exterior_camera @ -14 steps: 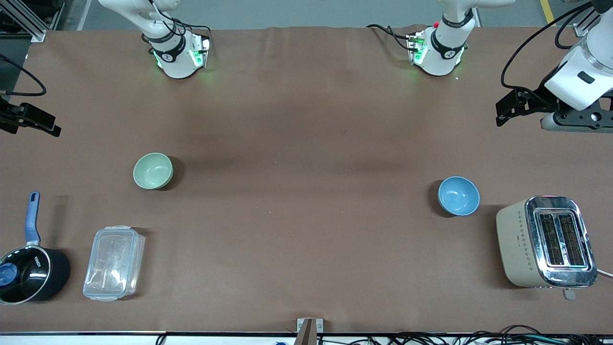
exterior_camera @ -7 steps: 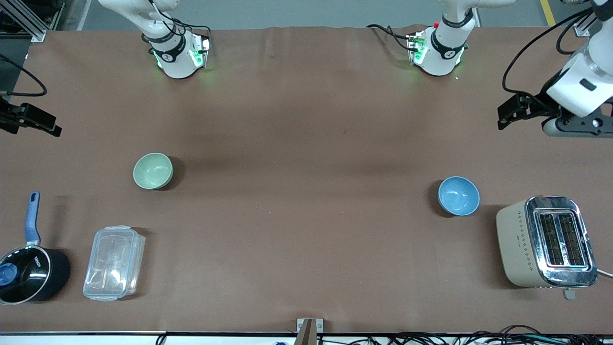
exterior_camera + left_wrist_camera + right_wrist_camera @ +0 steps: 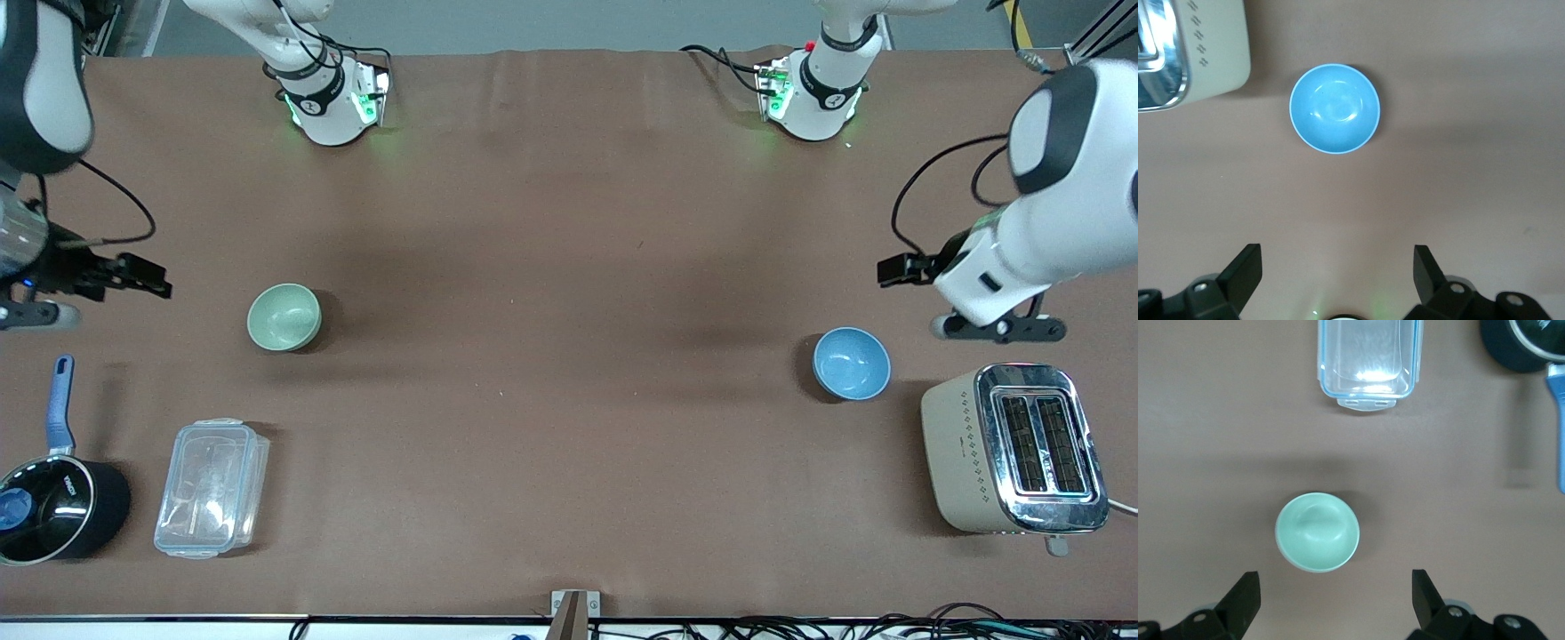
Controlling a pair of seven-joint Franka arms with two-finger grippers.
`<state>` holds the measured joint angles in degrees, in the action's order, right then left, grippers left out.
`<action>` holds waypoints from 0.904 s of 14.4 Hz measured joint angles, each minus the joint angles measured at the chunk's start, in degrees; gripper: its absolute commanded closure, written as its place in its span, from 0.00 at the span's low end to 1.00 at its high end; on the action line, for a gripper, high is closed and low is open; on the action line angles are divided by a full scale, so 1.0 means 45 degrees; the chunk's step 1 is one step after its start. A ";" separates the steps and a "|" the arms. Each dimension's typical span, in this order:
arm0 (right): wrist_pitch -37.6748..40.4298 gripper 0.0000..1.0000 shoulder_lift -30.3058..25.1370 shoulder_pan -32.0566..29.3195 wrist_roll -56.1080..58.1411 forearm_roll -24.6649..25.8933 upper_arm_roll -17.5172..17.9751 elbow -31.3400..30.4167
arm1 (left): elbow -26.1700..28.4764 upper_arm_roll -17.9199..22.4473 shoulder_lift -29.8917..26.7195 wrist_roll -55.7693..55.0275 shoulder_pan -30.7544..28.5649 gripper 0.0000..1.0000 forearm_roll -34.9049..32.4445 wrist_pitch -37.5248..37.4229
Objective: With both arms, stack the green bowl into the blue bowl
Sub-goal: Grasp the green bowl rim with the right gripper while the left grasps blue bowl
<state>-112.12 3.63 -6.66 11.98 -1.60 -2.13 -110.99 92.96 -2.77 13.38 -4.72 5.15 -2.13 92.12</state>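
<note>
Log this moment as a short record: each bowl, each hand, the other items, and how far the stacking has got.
green bowl: upright on the table, toward the right arm's end, empty
blue bowl: upright, beside the toaster, empty
right hand: open, up in the air near the green bowl
left hand: open, up in the air near the blue bowl
other items: saucepan, clear lidded box
stacking: not started, bowls apart

Toaster (image 3: 1185, 53) and saucepan (image 3: 1528, 343) cut by wrist-view edges; right end effector (image 3: 1335, 600) fingertips only.
</note>
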 measured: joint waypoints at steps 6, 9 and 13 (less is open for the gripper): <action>-0.7039 0.00 0.0205 -0.0184 0.0513 -0.0074 0.0078 -0.5592 | 0.2533 0.0009 0.1095 0.0137 -0.1129 0.00 -0.0585 0.4193; -0.9957 0.00 0.1152 -0.0047 0.0516 -0.0075 0.0156 -0.7048 | 0.2957 -0.0012 0.1586 0.0137 -0.1100 0.09 -0.0803 0.4863; -1.1834 0.07 0.2643 -0.0001 0.0516 -0.0075 0.0165 -0.7429 | 0.2990 -0.0008 0.2514 0.0101 -0.1158 0.15 -0.0963 0.5503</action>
<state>-165.37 15.52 -6.67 14.30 -1.94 -1.39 -144.42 106.41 -2.81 24.69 -4.26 -0.06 -6.46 116.88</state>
